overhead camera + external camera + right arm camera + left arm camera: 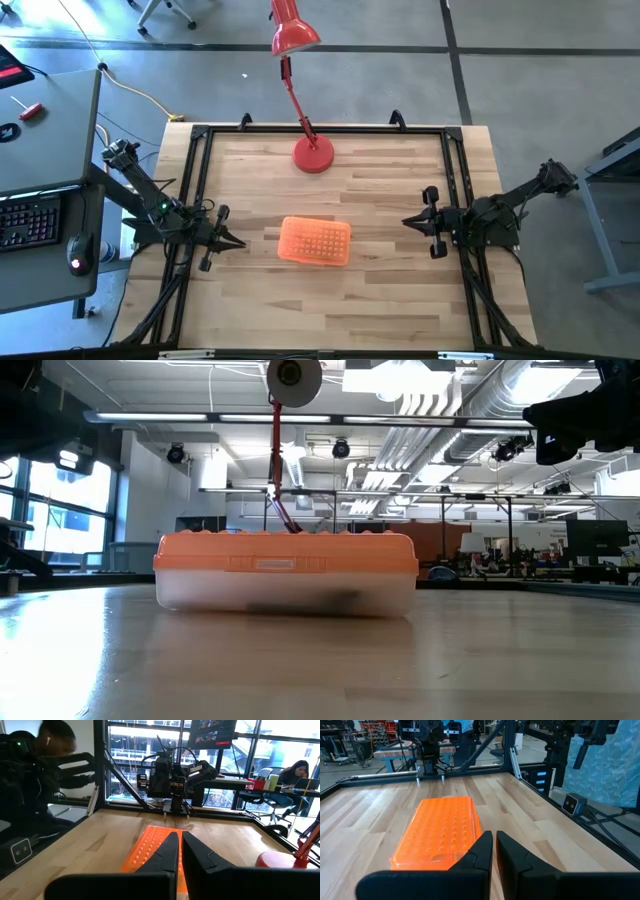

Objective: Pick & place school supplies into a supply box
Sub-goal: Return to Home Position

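Overhead, table-level and opposed wrist cameras all see the supply box (pixel 314 241).

the counter (pixel 390 290) is smooth pale wood with a soft sheen; the supply box (pixel 200 592) is frosted clear plastic under a dimpled orange plastic lid (pixel 285 550).

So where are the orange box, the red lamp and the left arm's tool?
orange box (pixel 315 241): high view, middle of its lid.
red lamp (pixel 313 155): high view, its round base.
left tool (pixel 238 244): high view, between its fingertips.
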`<action>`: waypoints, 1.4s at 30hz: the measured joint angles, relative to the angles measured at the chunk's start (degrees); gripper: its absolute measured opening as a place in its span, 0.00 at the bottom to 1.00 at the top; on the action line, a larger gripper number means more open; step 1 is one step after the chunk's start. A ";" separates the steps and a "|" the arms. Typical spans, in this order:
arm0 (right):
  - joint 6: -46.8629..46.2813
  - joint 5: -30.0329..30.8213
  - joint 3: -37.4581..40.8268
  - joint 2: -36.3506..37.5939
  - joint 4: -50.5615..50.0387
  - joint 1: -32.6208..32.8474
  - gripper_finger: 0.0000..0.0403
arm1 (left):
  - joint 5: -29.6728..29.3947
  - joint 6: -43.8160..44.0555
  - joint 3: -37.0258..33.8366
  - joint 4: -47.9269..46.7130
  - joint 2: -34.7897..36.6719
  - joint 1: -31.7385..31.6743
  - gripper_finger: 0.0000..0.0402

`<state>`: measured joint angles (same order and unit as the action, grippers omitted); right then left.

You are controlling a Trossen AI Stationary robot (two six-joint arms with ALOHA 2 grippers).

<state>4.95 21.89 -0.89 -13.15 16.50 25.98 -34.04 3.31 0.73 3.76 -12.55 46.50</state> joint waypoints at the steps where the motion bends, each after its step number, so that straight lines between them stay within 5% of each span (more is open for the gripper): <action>1: 0.00 0.00 0.00 0.00 0.01 0.01 0.00 | 0.01 -0.01 0.00 -0.01 0.00 0.00 0.14; 42: 0.00 0.00 0.02 0.00 0.02 0.02 0.00 | 0.44 -0.02 0.00 -0.03 -1.12 0.02 0.14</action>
<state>4.95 21.89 -0.86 -13.15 16.51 26.00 -33.61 3.29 0.73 3.73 -13.67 46.52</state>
